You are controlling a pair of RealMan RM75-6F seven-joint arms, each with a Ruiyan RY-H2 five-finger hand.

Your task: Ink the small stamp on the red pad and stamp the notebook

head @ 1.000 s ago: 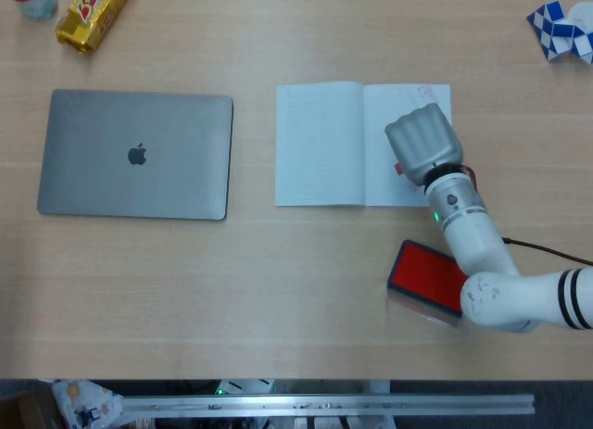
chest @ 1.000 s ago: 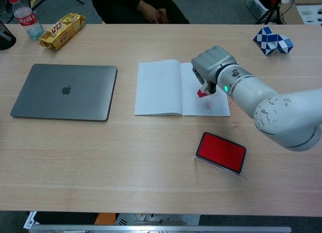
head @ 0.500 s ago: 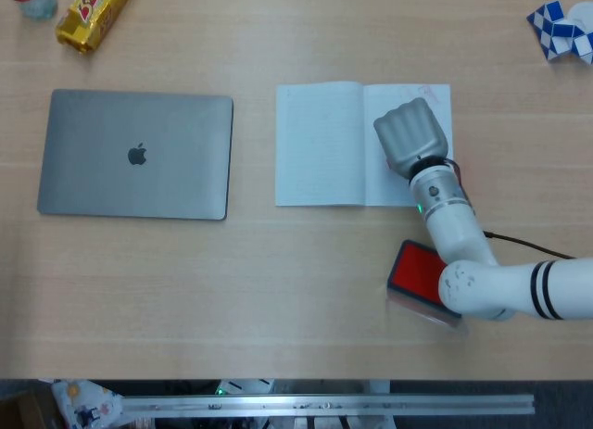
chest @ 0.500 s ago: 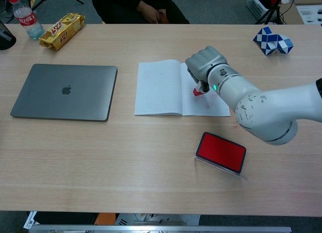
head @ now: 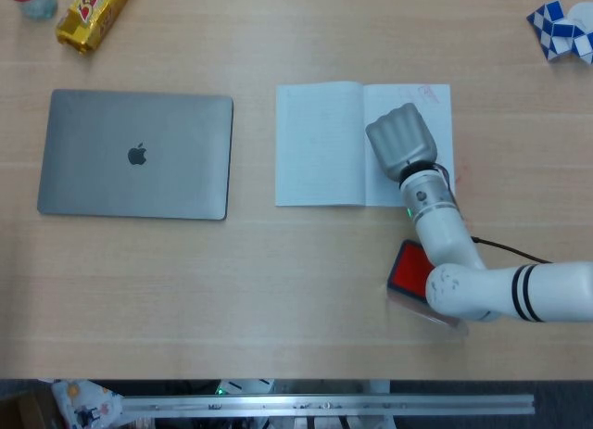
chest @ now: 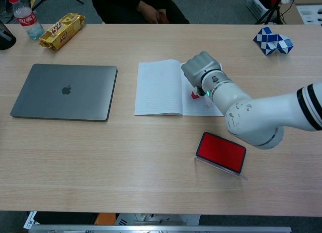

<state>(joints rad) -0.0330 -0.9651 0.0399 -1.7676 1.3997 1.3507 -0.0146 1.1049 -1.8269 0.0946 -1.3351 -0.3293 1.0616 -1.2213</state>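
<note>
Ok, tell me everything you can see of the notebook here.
The notebook lies open and flat on the table's middle, right of the laptop. Its pages are white and faintly ruled; the left one looks blank, while the right one carries faint red marks near its top corner and by its lower edge. The right hand holds the stamp over the right page; contact with the paper can't be judged.

**Materials and Surface Finish**

Bench (chest: 100,157): light wood grain, matt. Laptop (chest: 64,91): smooth grey metal, satin. Notebook (chest: 158,88): white lined paper. Right hand (chest: 200,70): matt grey plastic. Ink pad (chest: 220,152): red matt face. Snack wrapper (chest: 62,30): glossy gold foil.
</note>
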